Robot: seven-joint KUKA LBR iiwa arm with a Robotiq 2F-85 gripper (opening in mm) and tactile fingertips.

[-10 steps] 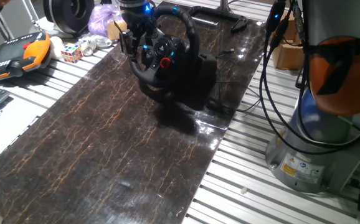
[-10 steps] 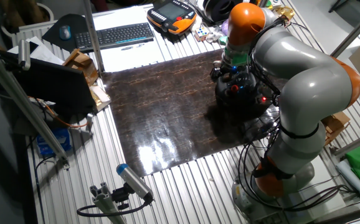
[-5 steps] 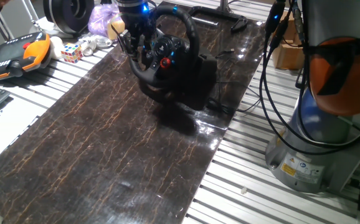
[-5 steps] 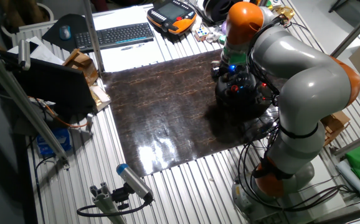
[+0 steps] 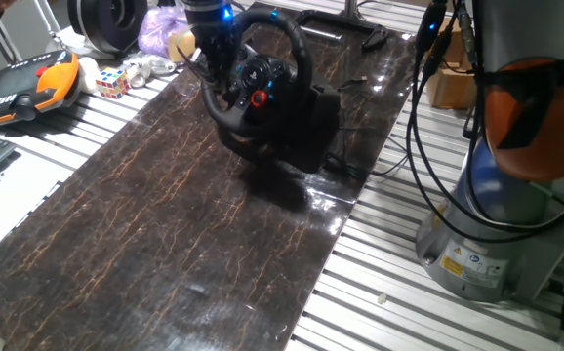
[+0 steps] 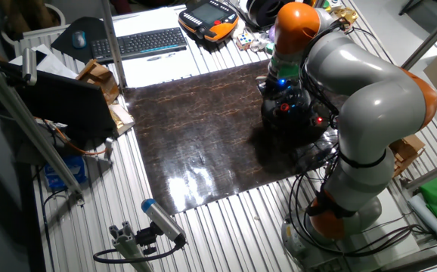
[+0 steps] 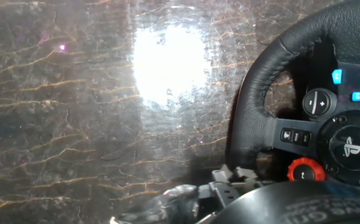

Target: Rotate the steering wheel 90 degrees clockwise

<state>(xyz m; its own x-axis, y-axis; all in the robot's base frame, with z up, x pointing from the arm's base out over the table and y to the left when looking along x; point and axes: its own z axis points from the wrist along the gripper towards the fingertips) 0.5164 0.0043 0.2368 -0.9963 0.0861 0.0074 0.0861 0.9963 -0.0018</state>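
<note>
I see the steering wheel at the far end of the dark marbled mat, tilted on its bulky base. The gripper sits against the rim's left side; I cannot tell its finger spacing. The hand view shows the rim and the red button.
</note>
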